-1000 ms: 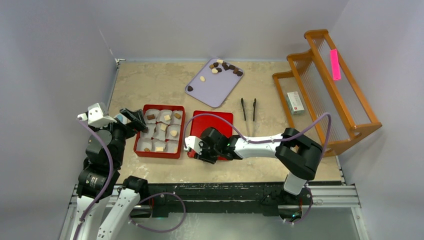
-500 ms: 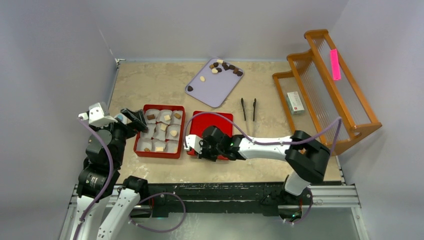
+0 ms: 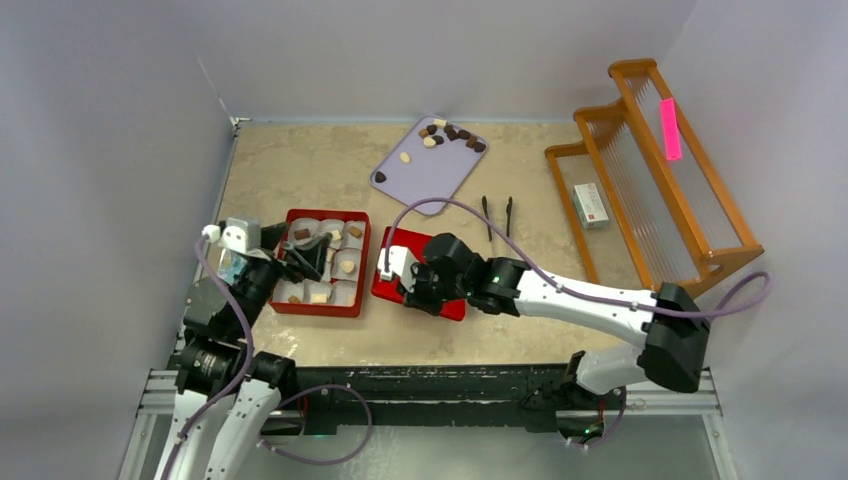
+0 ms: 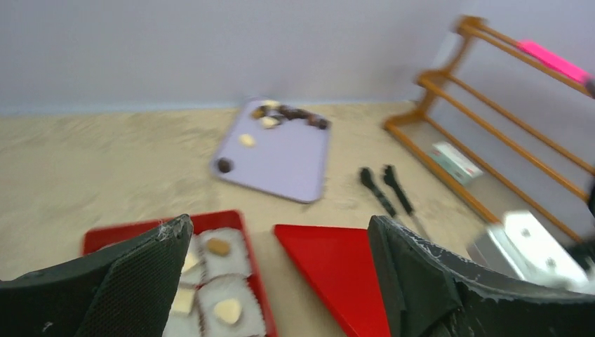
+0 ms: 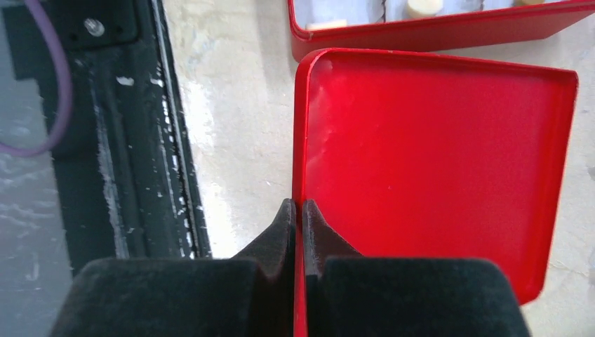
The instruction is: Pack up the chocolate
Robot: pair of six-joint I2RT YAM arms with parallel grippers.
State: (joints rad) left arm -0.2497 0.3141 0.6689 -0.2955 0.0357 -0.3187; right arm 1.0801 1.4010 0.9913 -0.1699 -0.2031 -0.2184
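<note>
The chocolate lies in two places: several cream and dark pieces on a purple tray [image 3: 430, 170], and several pieces [image 3: 347, 266] in white paper cups inside the red box [image 3: 318, 302]. My right gripper [image 3: 408, 296] is shut on the near rim of the red lid [image 3: 440, 252]. The right wrist view shows its fingers [image 5: 284, 228] pinching that rim, with the lid [image 5: 435, 154] held right of the box [image 5: 435, 31]. My left gripper [image 3: 306, 262] is open and empty over the box. Its view shows cupped pieces [image 4: 227, 309] and the lid [image 4: 337, 270].
Black tongs [image 3: 497, 215] lie right of the lid. A wooden rack [image 3: 650, 170] with a small white carton [image 3: 592, 205] and a pink tag stands at the right. The black rail [image 3: 450, 385] runs along the near edge.
My left gripper has moved right, from beside the box to over it. My right arm has lifted, and the lid it holds has shifted and tilted a little.
</note>
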